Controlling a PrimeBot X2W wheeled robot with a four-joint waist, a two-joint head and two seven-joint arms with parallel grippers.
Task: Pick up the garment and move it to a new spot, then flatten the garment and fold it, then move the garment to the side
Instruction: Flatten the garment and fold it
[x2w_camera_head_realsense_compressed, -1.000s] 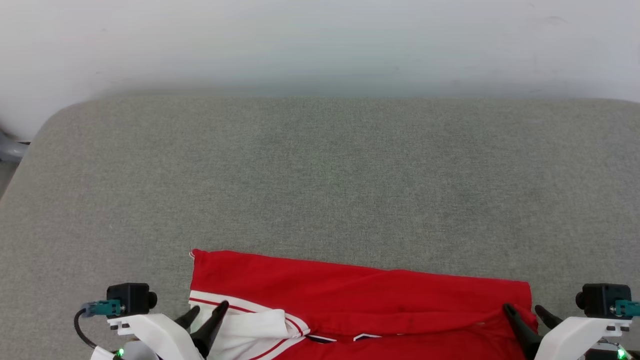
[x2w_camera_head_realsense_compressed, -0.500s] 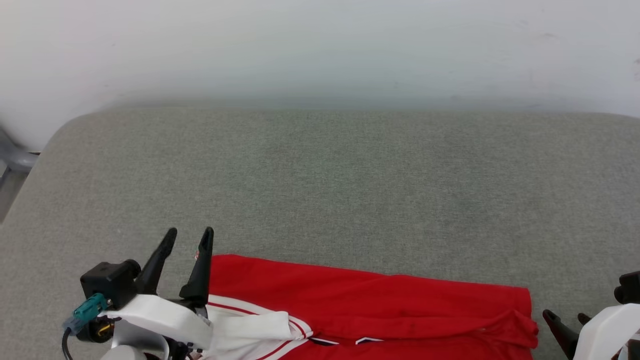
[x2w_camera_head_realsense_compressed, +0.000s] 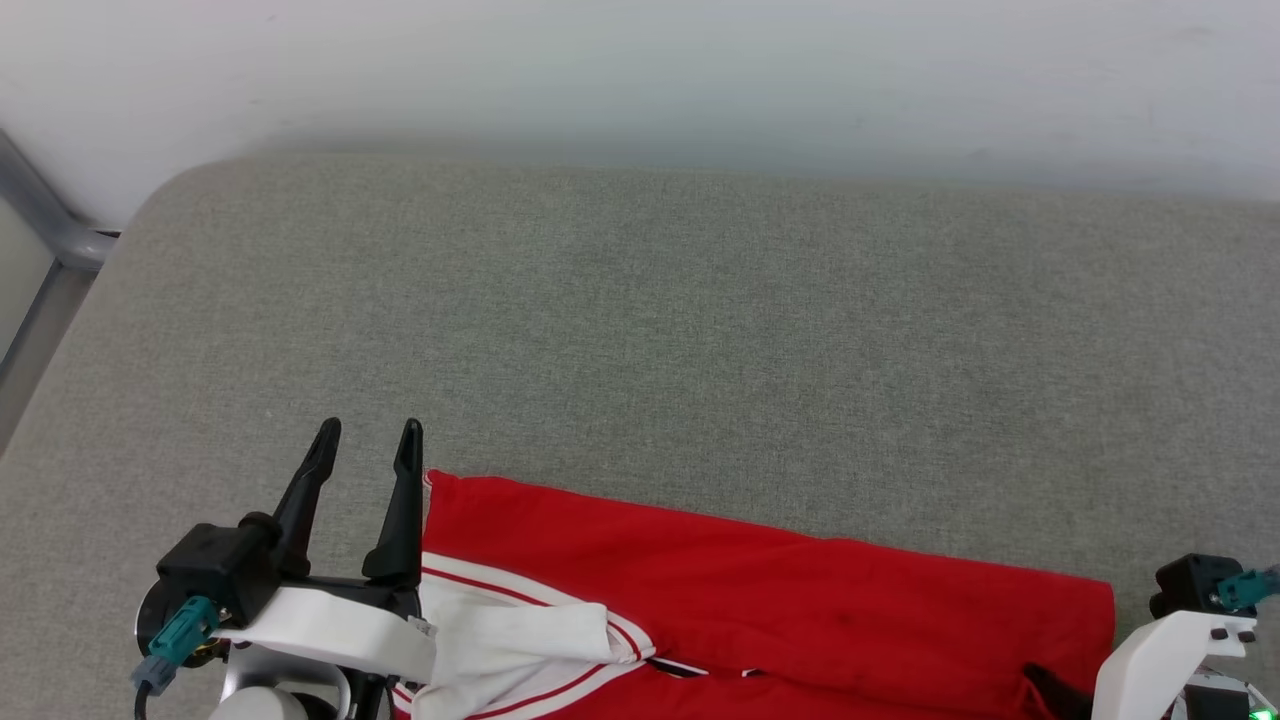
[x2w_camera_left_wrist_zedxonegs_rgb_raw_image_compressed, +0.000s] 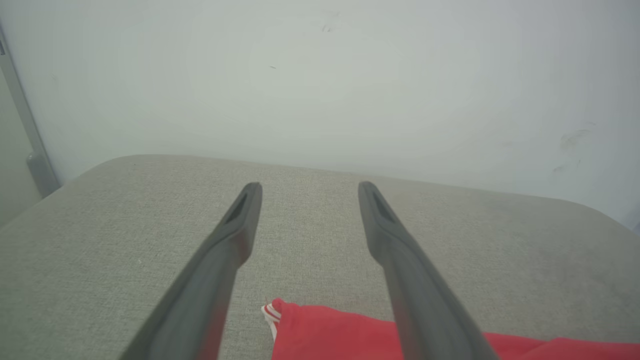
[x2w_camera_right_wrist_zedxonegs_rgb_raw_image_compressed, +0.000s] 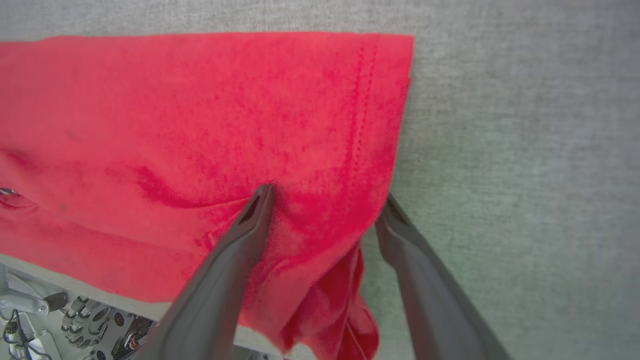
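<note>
The garment (x2w_camera_head_realsense_compressed: 760, 600) lies folded into a long red band at the near edge of the grey cushion (x2w_camera_head_realsense_compressed: 660, 330), with a white sleeve (x2w_camera_head_realsense_compressed: 520, 640) bunched at its left end. My left gripper (x2w_camera_head_realsense_compressed: 365, 440) is open, its fingers raised just left of the garment's far left corner and holding nothing. In the left wrist view that gripper (x2w_camera_left_wrist_zedxonegs_rgb_raw_image_compressed: 309, 192) points toward the wall with the garment's striped corner (x2w_camera_left_wrist_zedxonegs_rgb_raw_image_compressed: 272, 312) below it. My right gripper (x2w_camera_right_wrist_zedxonegs_rgb_raw_image_compressed: 327, 197) is open at the garment's right hem (x2w_camera_right_wrist_zedxonegs_rgb_raw_image_compressed: 365, 125): one finger rests on the cloth and the other is on the cushion beside the edge.
A pale wall (x2w_camera_head_realsense_compressed: 640, 70) runs along the cushion's far edge. At the far left stands a grey metal frame (x2w_camera_head_realsense_compressed: 50, 230). The cushion's left edge curves away near it. Part of my base (x2w_camera_right_wrist_zedxonegs_rgb_raw_image_compressed: 75, 320) hangs below the cushion's near edge.
My left gripper has lifted off the white sleeve and now points up beside the garment's corner. My right gripper has dropped toward the lower right corner. The head camera has shifted.
</note>
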